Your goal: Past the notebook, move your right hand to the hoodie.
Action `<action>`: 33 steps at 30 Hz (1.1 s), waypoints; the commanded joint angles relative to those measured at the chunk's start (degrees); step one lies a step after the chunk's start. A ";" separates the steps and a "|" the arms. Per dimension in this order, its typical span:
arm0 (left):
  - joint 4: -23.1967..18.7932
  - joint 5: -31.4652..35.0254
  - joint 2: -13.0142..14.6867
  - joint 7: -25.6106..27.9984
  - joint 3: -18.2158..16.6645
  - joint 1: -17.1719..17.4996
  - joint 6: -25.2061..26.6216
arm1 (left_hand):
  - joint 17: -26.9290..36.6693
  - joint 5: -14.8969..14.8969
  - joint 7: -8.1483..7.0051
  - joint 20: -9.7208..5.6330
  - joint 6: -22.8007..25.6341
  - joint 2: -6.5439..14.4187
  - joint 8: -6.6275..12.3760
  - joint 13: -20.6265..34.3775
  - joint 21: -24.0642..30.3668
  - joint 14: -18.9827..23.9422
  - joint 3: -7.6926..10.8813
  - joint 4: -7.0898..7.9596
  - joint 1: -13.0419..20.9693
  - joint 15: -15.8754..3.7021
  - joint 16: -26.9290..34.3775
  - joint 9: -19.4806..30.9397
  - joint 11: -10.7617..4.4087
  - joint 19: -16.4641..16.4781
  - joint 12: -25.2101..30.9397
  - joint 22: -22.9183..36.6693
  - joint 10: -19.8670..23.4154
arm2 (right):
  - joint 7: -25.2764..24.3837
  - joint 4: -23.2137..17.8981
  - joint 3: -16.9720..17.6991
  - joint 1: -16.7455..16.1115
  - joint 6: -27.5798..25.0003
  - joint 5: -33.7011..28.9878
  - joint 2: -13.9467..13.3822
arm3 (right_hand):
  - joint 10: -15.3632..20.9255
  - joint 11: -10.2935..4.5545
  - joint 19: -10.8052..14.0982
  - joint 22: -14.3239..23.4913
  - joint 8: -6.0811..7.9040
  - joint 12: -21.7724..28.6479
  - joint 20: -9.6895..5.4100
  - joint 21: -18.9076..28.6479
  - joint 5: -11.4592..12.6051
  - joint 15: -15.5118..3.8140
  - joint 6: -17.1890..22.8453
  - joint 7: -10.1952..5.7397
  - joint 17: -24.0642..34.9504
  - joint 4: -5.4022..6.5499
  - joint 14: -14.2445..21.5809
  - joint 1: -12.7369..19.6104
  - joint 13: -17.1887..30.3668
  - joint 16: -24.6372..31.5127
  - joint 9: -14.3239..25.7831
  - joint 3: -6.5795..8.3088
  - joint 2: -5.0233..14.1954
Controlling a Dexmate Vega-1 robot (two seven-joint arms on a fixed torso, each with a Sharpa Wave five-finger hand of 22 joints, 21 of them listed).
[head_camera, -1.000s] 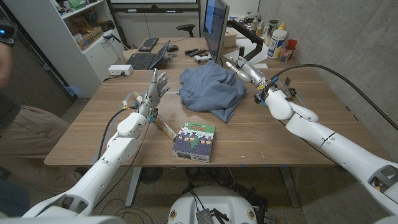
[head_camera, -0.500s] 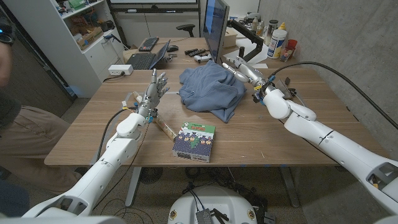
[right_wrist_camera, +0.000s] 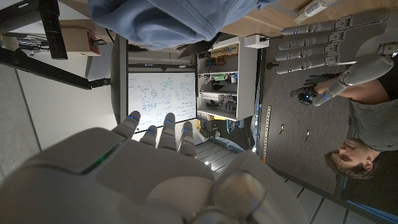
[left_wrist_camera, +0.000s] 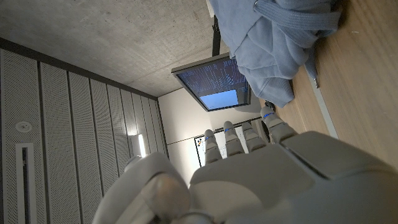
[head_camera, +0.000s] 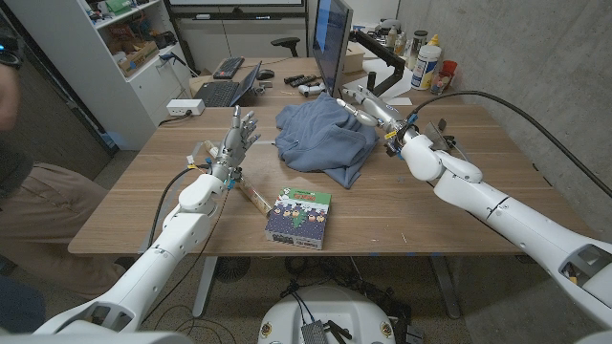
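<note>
The blue hoodie (head_camera: pixel 323 139) lies crumpled on the far middle of the wooden table (head_camera: pixel 143 201). A notebook (head_camera: pixel 300 218) with a colourful cover lies nearer the front edge. My right hand (head_camera: pixel 368 107) is past the notebook, at the hoodie's far right edge, with its fingers stretched out and holding nothing; I cannot tell whether it touches the cloth. In the right wrist view the hoodie (right_wrist_camera: pixel 161 22) hangs close beyond the right hand (right_wrist_camera: pixel 155 180). My left hand (head_camera: pixel 239 139) stands left of the hoodie, fingers apart and empty. The left wrist view has the hoodie (left_wrist_camera: pixel 280 37) beyond the left hand (left_wrist_camera: pixel 249 174).
A monitor (head_camera: pixel 330 43) stands right behind the hoodie. A laptop (head_camera: pixel 228 91) and bottles (head_camera: pixel 427 65) are on the back desk. A thin wooden piece (head_camera: pixel 251 194) lies by my left forearm. A person (head_camera: pixel 38 191) sits at the left edge.
My right hand has moved left and slightly away from me, closer to the hoodie's far right edge. The left hand, hoodie and notebook have stayed put.
</note>
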 commanded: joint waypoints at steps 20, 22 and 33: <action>-0.74 0.01 0.45 0.31 0.44 -0.11 0.09 | 0.15 -0.09 -0.22 -0.02 0.40 0.14 0.05 0.30 0.24 -0.56 -0.34 -0.02 0.28 0.08 0.25 0.20 0.01 -0.05 -0.18 0.31 0.44 | 2.27 2.50 -2.75 3.28 1.19 -3.55 0.91 | -0.36 0.19 -0.04 0.30 -0.15 -0.23 0.16 0.45 0.07 -0.21 -0.07 -0.10 0.29 0.09 0.24 0.50 0.18 0.33 0.17 0.13 1.12; -0.75 -0.01 0.48 0.28 0.42 -0.08 0.01 | 0.15 -0.09 -0.19 -0.02 0.37 0.14 0.04 0.30 0.26 -0.56 -0.34 -0.02 0.27 0.09 0.25 0.20 -0.03 -0.01 -0.17 0.31 0.49 | 2.34 2.65 -2.88 3.45 1.19 -3.74 1.01 | -0.44 0.16 -0.04 0.30 -0.16 -0.27 0.15 0.45 0.07 -0.22 -0.11 -0.11 0.29 0.09 0.25 0.49 0.18 0.34 0.17 0.13 1.11; -2.02 0.48 0.96 1.58 0.27 1.09 -0.56 | 0.14 -0.11 -0.09 -0.05 0.38 0.14 0.03 0.30 0.22 -0.88 -0.34 0.01 0.29 -0.22 0.13 0.20 -0.05 -0.09 -0.42 0.30 -0.12 | 2.77 3.63 -3.41 4.55 2.11 -4.01 1.59 | -0.79 0.33 -0.05 0.30 -0.27 -0.41 0.18 0.45 0.08 -0.16 -0.43 -0.15 0.30 0.10 0.14 0.43 0.18 0.29 0.17 0.13 1.06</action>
